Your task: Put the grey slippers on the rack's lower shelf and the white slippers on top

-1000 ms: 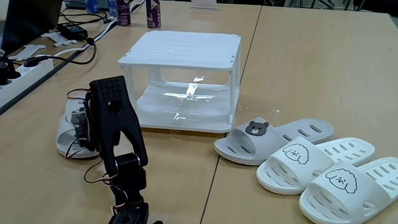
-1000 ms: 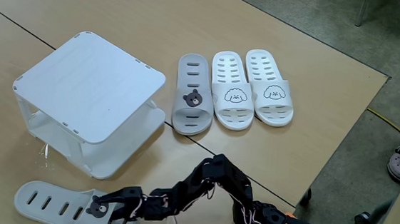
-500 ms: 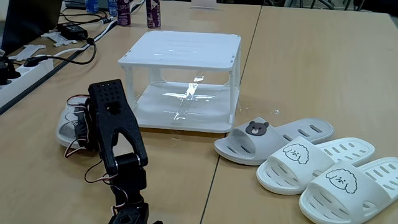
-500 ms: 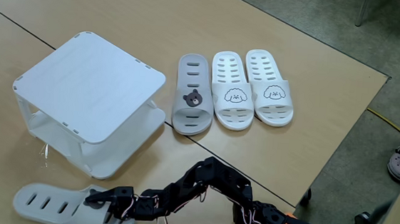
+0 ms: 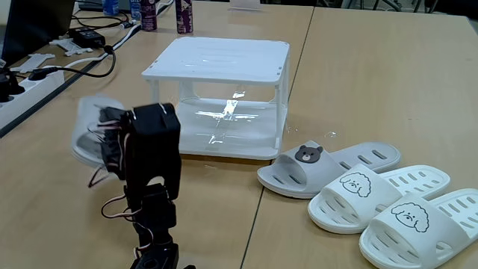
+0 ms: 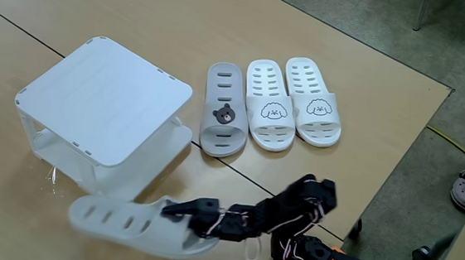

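Beside the empty rack, the end effector grips one grey slipper above the desk; beyond it lie the other grey slipper and both white slippers, all still unshelved.

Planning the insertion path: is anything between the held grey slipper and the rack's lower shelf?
Nothing visible. The pincer holds the grey slipper in front of the rack; the lower shelf looks bare and its near side open.

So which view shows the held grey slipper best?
The fixed view from above: the held grey slipper shows its slotted sole whole, though blurred, gripper at its strap. The low fixed view gives a blur behind the arm.
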Tool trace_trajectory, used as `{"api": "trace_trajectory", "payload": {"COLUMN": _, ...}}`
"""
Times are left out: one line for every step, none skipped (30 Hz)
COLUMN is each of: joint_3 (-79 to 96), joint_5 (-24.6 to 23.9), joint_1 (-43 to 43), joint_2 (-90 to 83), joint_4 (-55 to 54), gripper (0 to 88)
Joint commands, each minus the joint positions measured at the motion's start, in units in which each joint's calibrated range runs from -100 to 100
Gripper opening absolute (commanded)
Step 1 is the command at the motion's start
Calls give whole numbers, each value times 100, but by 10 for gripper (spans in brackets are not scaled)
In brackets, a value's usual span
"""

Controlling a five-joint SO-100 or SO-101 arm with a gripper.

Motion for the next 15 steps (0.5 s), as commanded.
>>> {"api": "trace_trajectory", "payload": {"joint_3": 853, "joint_5": 37, "joint_1": 687, "joint_2": -1198, "joint_4": -13, "gripper": 7}}
{"api": "trace_trajectory", "payload": {"joint_3": 835, "joint_5": 37, "joint_1": 892, "joint_2": -1206, "joint_4": -22, "gripper": 7}}
{"api": "trace_trajectory", "payload": {"joint_3": 835, "joint_5": 37, "joint_1": 1040, "joint_2": -1206, "joint_4": -13, "gripper": 7}}
{"api": "trace_trajectory", "payload": {"joint_3": 835, "joint_5": 37, "joint_1": 1147, "joint_2": -1198, "joint_4": -13, "gripper": 7}}
{"api": "trace_trajectory", "payload": {"joint_3": 835, "joint_5": 37, "joint_1": 1238, "joint_2": -1189, "joint_4": -4, "gripper": 7}}
{"api": "trace_trajectory", "payload": {"joint_3": 835, "joint_5": 37, "joint_1": 1386, "joint_2": -1156, "joint_4": -4, "gripper": 7}}
{"api": "trace_trajectory", "payload": {"joint_3": 826, "joint_5": 37, "joint_1": 1484, "joint_2": -1055, "joint_4": -22, "gripper": 7}}
{"api": "trace_trajectory", "payload": {"joint_3": 790, "joint_5": 37, "joint_1": 1591, "joint_2": -903, "joint_4": -30, "gripper": 7}}
{"api": "trace_trajectory", "payload": {"joint_3": 718, "joint_5": 37, "joint_1": 1690, "joint_2": -718, "joint_4": -48, "gripper": 7}}
{"api": "trace_trajectory", "payload": {"joint_3": 610, "joint_5": 37, "joint_1": 1772, "joint_2": -508, "joint_4": -48, "gripper": 7}}
{"api": "trace_trajectory", "payload": {"joint_3": 474, "joint_5": 37, "joint_1": 1854, "joint_2": -272, "joint_4": -56, "gripper": 7}}
{"api": "trace_trajectory", "payload": {"joint_3": 312, "joint_5": 37, "joint_1": 1928, "joint_2": -53, "joint_4": -56, "gripper": 7}}
{"api": "trace_trajectory", "payload": {"joint_3": 140, "joint_5": 37, "joint_1": 1969, "joint_2": 115, "joint_4": -56, "gripper": 7}}
{"api": "trace_trajectory", "payload": {"joint_3": -85, "joint_5": 37, "joint_1": 1969, "joint_2": 275, "joint_4": -56, "gripper": 7}}
{"api": "trace_trajectory", "payload": {"joint_3": -248, "joint_5": 37, "joint_1": 1937, "joint_2": 367, "joint_4": -56, "gripper": 7}}
